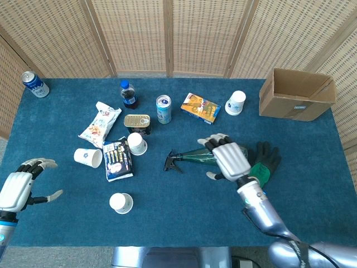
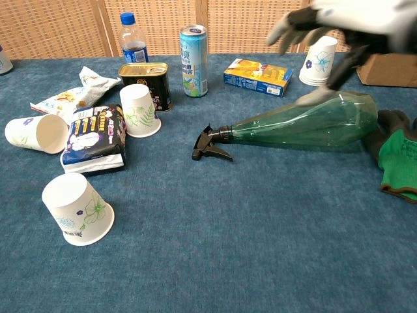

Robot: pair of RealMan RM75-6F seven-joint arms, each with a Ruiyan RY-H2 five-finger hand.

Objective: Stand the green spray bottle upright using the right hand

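The green spray bottle point(image 1: 195, 156) point(image 2: 306, 124) lies on its side on the blue table, with its black trigger head point(image 2: 210, 143) pointing left. My right hand point(image 1: 227, 159) point(image 2: 339, 26) hovers over the bottle's body with fingers spread apart, holding nothing. In the chest view the hand is blurred and stays above the bottle, apart from it. My left hand point(image 1: 19, 187) is at the table's near left edge, fingers apart and empty.
A green and black glove point(image 1: 263, 165) lies just right of the bottle's base. A cardboard box point(image 1: 297, 95) stands at the back right. Paper cups point(image 2: 78, 208), snack packets point(image 1: 117, 159), a tin point(image 1: 137, 123), a can point(image 1: 163, 109), a cola bottle point(image 1: 129, 95) and a small yellow box point(image 1: 200, 108) crowd the left and back.
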